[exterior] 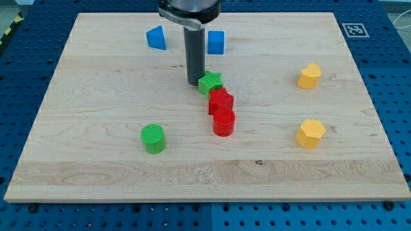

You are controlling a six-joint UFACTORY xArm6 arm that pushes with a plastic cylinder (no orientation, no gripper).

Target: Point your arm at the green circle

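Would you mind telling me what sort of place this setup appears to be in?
Probably a robotics lab bench: a wooden board lies on a blue perforated table, a fiducial marker sits at the board's corner, and my tip rests beside the green star.

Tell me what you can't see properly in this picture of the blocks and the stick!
- My tip: the camera view cannot settle whether it touches the green star right beside it.
- The arm above the rod: cut off by the view's top edge.
- Blue cube: fully visible, just right of the rod.
- Red star: its lower part is covered by the red cylinder.
- Green circle: fully visible.
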